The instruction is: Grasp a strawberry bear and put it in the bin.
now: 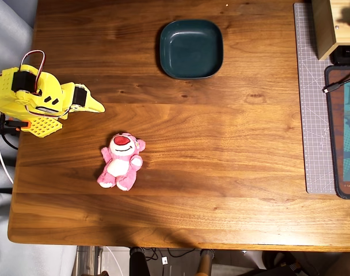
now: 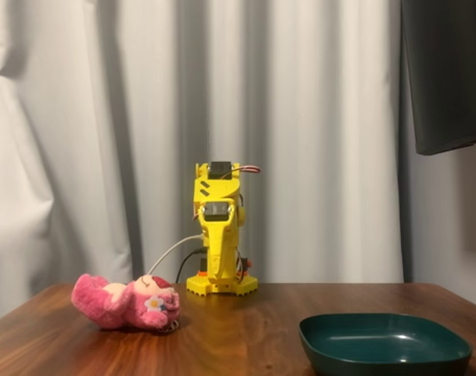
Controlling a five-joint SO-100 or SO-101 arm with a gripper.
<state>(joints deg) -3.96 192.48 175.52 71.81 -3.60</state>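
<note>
The strawberry bear lies on its back on the wooden surface. The bin sits well apart from it, with nothing inside. The yellow pincer is near the bear, not touching it, tips together.

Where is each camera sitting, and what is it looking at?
Overhead view: sits above, looking straight down at the wooden table; the yellow arm lies folded at the left edge, gripper pointing right.
Fixed view: sits low at table height, facing the arm and the white curtain behind it.
Both show the strawberry bear lying down and the empty bin, apart from each other.
</note>
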